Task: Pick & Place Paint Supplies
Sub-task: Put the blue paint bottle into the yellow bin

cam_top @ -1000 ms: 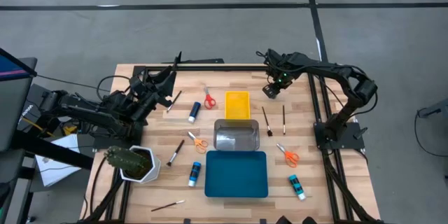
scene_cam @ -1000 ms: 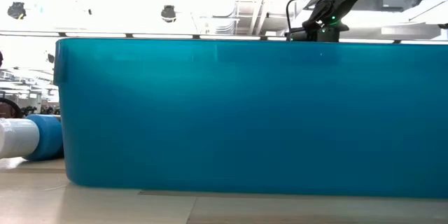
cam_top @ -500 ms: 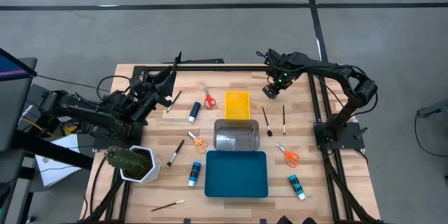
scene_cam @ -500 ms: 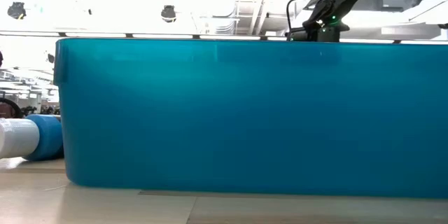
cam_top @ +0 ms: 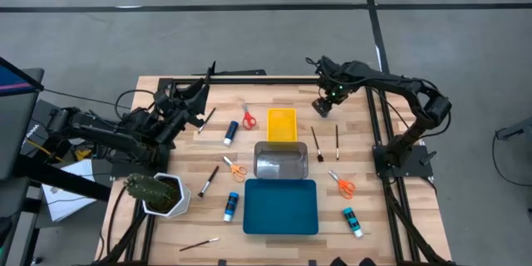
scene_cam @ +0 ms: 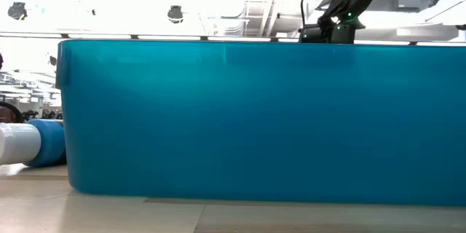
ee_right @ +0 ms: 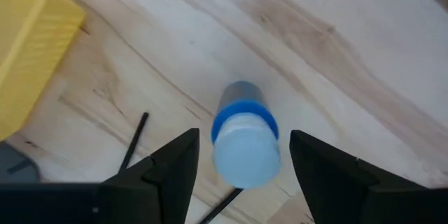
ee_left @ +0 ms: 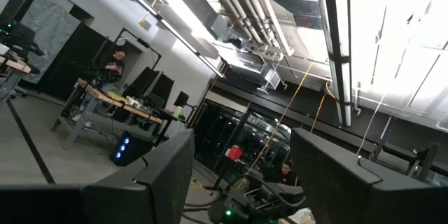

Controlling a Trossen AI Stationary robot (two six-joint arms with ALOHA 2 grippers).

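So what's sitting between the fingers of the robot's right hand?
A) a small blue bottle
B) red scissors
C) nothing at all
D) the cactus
A: the right wrist view shows the blue bottle between the right hand's spread fingers, with a gap on each side.

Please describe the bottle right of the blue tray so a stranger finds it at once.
Find the large blue tray at the table's front edge. On its right-arm side lies a small blue bottle with a white cap. Only this bottle lies near the table's front right corner.
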